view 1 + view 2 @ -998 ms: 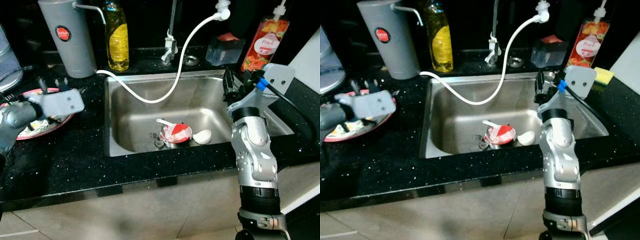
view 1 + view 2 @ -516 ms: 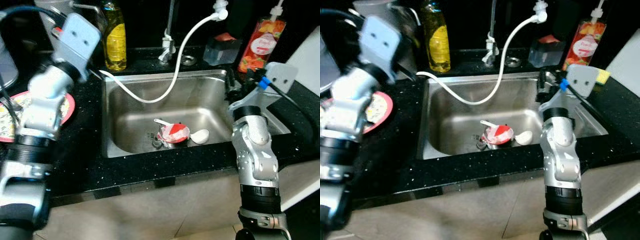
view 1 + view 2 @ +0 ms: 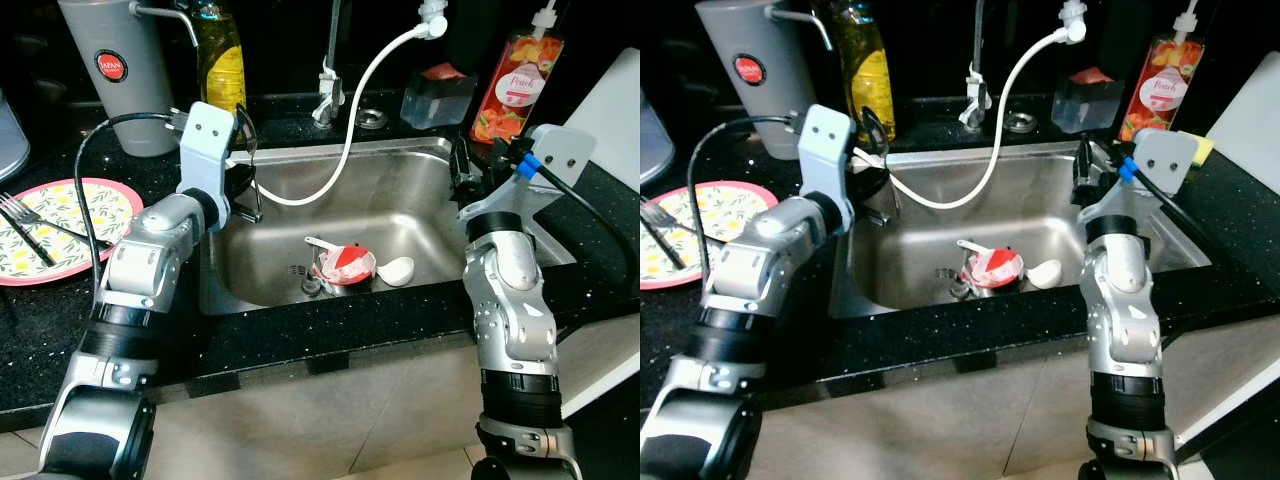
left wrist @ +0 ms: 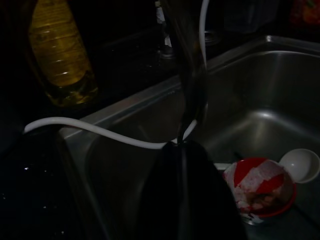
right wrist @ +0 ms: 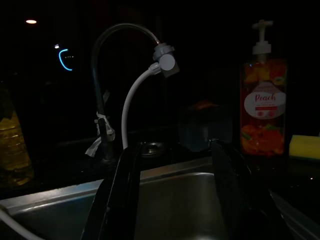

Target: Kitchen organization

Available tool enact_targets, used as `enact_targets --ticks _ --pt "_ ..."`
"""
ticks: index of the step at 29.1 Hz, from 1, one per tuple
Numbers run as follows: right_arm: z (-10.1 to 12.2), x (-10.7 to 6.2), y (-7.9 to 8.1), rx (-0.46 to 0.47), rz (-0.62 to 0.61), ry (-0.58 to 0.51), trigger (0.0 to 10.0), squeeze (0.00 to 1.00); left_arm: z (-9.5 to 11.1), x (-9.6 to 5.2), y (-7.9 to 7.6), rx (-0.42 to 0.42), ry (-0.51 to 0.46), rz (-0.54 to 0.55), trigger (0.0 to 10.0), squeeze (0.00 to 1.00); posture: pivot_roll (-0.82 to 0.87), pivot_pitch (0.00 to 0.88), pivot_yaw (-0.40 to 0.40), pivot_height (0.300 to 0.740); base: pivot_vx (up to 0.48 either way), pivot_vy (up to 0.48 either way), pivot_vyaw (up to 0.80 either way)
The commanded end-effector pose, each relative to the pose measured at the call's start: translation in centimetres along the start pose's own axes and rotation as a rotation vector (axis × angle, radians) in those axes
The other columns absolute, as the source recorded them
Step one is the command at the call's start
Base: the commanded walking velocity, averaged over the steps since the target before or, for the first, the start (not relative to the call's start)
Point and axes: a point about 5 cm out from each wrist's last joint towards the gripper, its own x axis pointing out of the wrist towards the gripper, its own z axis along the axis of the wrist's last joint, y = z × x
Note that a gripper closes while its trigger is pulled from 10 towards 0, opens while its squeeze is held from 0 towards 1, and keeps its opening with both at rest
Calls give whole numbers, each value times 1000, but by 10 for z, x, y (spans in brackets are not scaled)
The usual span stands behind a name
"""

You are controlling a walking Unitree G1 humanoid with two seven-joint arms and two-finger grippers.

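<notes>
A red and white bowl (image 3: 345, 265) lies in the steel sink (image 3: 300, 190) by the drain, with a white spoon (image 3: 395, 268) beside it. My left gripper (image 3: 245, 185) hovers at the sink's left rim, above the basin. In the left wrist view its fingers (image 4: 182, 165) are pressed together on a thin dark metal utensil (image 4: 192, 95); what kind is unclear. My right gripper (image 3: 465, 170) stands at the sink's right rim, and its fingers (image 5: 125, 190) are spread with nothing between them. A pink-rimmed lemon plate (image 3: 90, 205) with a fork (image 3: 25, 215) sits on the counter at left.
A white hose (image 3: 350, 150) runs from the faucet across the sink to a grey jug (image 3: 125, 75). A yellow oil bottle (image 3: 220, 60), a clear container (image 3: 435, 95) and a peach soap bottle (image 3: 505, 85) line the back. A yellow sponge (image 3: 1205, 150) lies at far right.
My left arm has swung from over the plate, up past the jug, to the sink's left rim. The plate now lies uncovered. The right arm has stayed put.
</notes>
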Motion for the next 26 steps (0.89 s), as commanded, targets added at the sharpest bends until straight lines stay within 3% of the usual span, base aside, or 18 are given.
enact_targets --ticks 1,3,4,6,7,12,13,16,19,22,26 --pt "0 -1 -1 0 -8 0 10000 0 0 -1 -3 -25 -2 4 10000 1000 98 0 -22 740 0 0 0" --pt "1 -1 -1 -2 -5 -2 10000 0 20 -5 -3 -92 -110 -9 10000 1000 97 0 -26 740 0 0 0" --pt "1 -1 -1 -4 -3 -2 10000 0 29 -8 -1 -108 -166 -6 10000 765 97 0 -26 740 0 0 0" --pt "2 0 -2 -5 -2 -2 10000 0 36 -11 2 -122 -210 8 10000 765 97 0 -26 740 0 0 0" --pt "2 0 -2 -6 -3 -2 10000 0 41 -12 8 -120 -238 57 10000 0 98 0 -27 740 0 0 0" --pt "2 -1 0 -3 -3 -1 10000 0 41 -19 39 -29 -206 252 10000 0 98 0 -25 740 0 0 0" --pt "1 -2 -1 -5 -5 4 10000 0 44 -25 56 -52 -210 338 10000 0 99 0 -24 740 0 0 0" --pt "0 -2 -2 -6 -7 5 10000 0 45 -29 69 -65 -197 407 10000 0 99 0 -24 740 0 0 0" --pt "1 -2 -2 -6 -9 3 10000 0 39 -40 99 -71 -118 606 10000 0 99 0 -24 740 0 0 0" --pt "1 -2 -2 -6 -8 3 10000 0 36 -47 113 -95 -92 684 10000 0 100 0 -25 740 0 0 0" --pt "0 -2 -2 -7 -5 7 10000 0 23 -65 140 -180 -30 883 10000 0 98 0 -32 740 0 0 0"
